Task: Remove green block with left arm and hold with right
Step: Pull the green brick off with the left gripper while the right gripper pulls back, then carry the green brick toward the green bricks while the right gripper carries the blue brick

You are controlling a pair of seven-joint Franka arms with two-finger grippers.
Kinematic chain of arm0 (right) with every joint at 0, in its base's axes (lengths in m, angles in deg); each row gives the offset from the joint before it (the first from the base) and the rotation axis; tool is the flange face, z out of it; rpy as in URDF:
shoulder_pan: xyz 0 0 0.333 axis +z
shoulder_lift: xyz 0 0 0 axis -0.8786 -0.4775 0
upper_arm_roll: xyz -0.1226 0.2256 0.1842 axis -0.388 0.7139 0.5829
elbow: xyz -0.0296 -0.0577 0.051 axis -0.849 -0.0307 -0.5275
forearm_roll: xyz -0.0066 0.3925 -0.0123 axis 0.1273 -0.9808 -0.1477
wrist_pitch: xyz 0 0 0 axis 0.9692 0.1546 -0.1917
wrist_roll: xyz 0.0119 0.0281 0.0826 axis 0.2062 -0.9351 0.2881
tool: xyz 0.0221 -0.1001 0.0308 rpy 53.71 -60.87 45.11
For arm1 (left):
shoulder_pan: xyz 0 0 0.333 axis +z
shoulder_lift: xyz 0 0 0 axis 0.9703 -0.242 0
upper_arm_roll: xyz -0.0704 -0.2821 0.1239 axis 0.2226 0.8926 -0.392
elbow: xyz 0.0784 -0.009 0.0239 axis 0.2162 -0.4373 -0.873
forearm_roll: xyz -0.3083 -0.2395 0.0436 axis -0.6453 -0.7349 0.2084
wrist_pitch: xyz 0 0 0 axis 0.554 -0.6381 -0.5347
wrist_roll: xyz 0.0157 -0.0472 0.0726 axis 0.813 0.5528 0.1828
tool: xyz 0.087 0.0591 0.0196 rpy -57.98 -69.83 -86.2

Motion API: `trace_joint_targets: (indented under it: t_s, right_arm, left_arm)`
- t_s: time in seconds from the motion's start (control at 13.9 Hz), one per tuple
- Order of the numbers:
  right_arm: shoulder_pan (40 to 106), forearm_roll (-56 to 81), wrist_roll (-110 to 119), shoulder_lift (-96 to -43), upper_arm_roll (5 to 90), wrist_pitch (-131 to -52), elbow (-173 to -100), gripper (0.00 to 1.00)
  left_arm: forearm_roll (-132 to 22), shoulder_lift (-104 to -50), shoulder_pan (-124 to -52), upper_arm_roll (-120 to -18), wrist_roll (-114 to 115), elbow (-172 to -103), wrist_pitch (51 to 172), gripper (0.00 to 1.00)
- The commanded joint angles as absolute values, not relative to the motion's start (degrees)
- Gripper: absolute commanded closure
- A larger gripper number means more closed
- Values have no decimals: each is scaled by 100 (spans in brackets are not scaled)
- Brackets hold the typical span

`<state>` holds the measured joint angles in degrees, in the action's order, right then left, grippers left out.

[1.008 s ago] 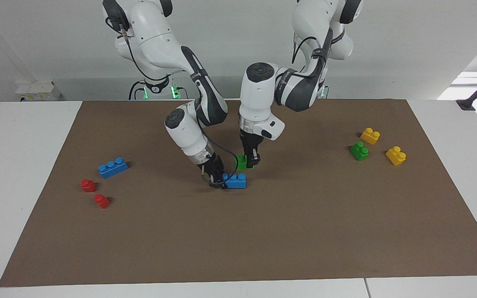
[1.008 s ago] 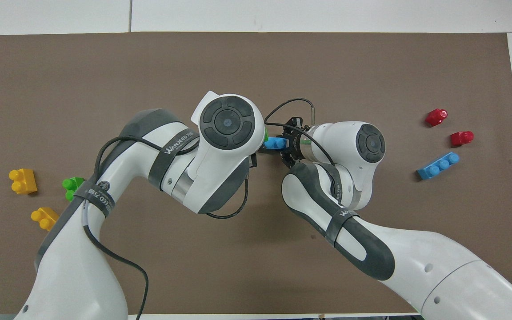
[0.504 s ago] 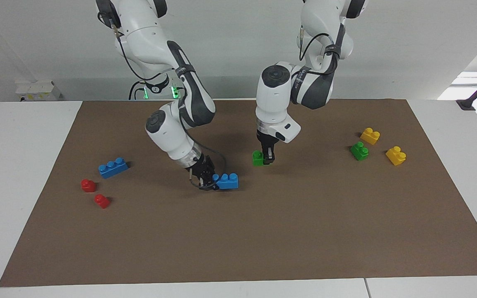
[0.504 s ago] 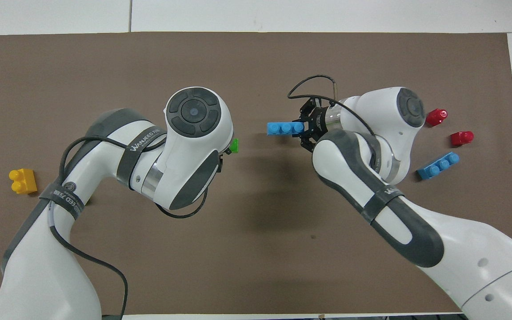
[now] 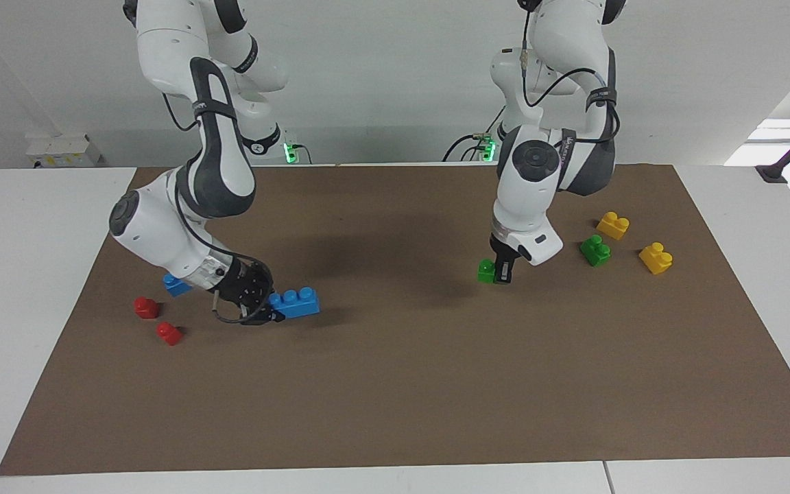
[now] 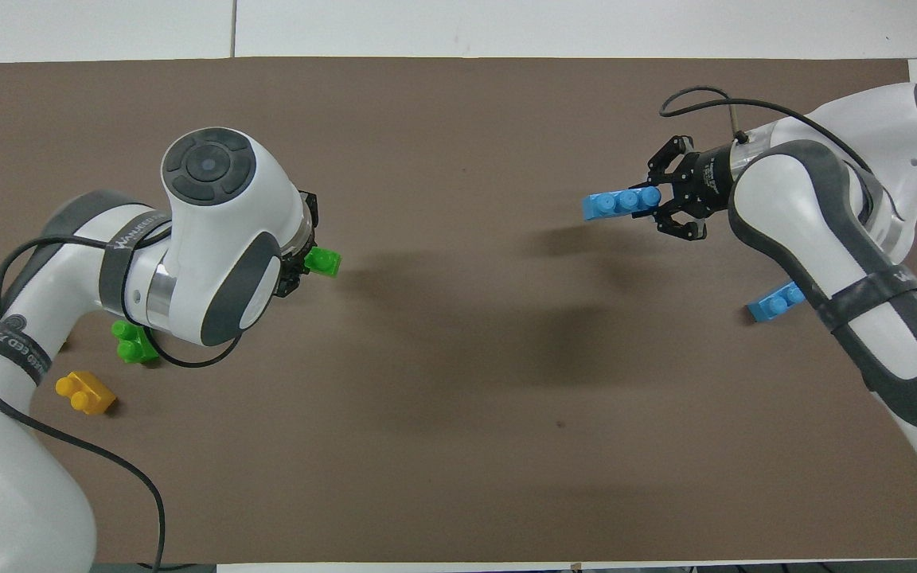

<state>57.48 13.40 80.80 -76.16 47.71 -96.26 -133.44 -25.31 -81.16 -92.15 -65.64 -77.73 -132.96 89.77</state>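
Observation:
My left gripper (image 5: 496, 274) is shut on the green block (image 5: 485, 270), a small bright green brick, and holds it low over the brown mat toward the left arm's end; in the overhead view the block (image 6: 324, 262) sticks out from the gripper (image 6: 306, 259). My right gripper (image 5: 263, 310) is shut on one end of a blue three-stud brick (image 5: 294, 302) and holds it low over the mat toward the right arm's end. The overhead view shows this brick (image 6: 621, 204) level in the right gripper (image 6: 660, 205). The two bricks are far apart.
A second green block (image 5: 595, 250) and two yellow bricks (image 5: 612, 225) (image 5: 655, 258) lie at the left arm's end. Two red blocks (image 5: 146, 307) (image 5: 169, 333) and another blue brick (image 5: 175, 284), partly hidden by the right arm, lie at the right arm's end. A brown mat (image 5: 395, 398) covers the table.
The arms have pulled apart from the middle. The left gripper carried the green block toward the left arm's end, and the right gripper carried the blue brick toward the right arm's end.

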Motion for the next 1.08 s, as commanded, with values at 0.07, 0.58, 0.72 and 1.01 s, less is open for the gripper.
trace_joint_targets:
  t_s: [0.07,0.58,0.72,1.01]
  right_arm:
    - [5341,1633,7567,-7667,4856,-9495,-13333,100]
    - [4575,1651,6520,-7825,4856,-9336,-13482,100]
    - [4470,1660,6476,-7904,4856,-9397,-13491,100]
    - [4381,1660,6318,-8045,4848,-9556,-13482,100]
  left_arm:
    - [-2610,-7826,-8691,-6519,-6753,-13735,9136,100]
    - [-2724,-7712,-7575,-6519,-4310,-14201,9610,100]
    - [-2829,-7703,-7302,-6519,-3606,-14245,9680,100]
    - [-2856,-7746,-6985,-6528,-3023,-14516,10127,100]
